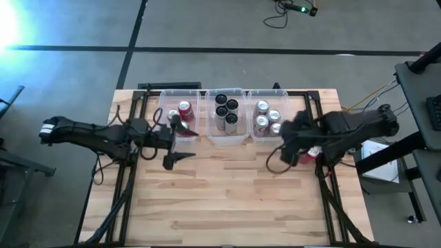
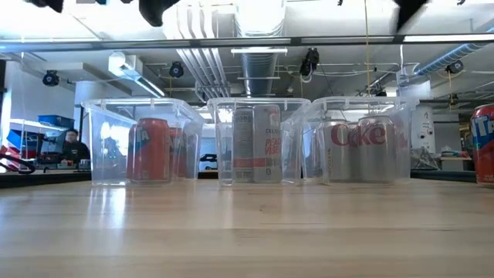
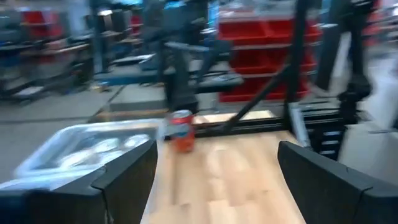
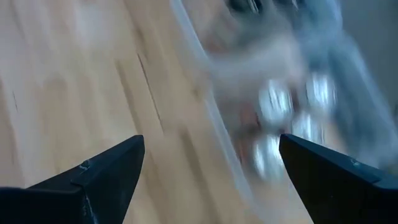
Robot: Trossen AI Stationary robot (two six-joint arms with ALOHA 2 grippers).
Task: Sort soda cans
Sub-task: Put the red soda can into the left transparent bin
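Since a soda can is thin metal, I think it dents if I squeeze too hard, and its round side is smooth and slippery. I cannot tell if the cans are full or empty, so I cannot tell how heavy they are. The best place to hold one is around the middle of its side, one finger on each side, with the can kept upright.

Most cans are already in the bins at the far edge of the table. The red cans sit in the left bin, the black cans in the middle bin, and the silver cans in the right bin. One loose red can stands on the table, out to the right of the bins.

My left gripper hangs just in front of the left bin, fingers spread wide and holding nothing. My right gripper is near the right bin, fingers also spread wide and bare.

From above, the loose red can is mostly hidden under my right arm. The low view shows it upright and apart from the bins, but shows little of my grippers. My left wrist view shows it alone on the wood, well away from my left fingers. My right wrist view is blurry and shows silver tops in one bin and black tops in the next
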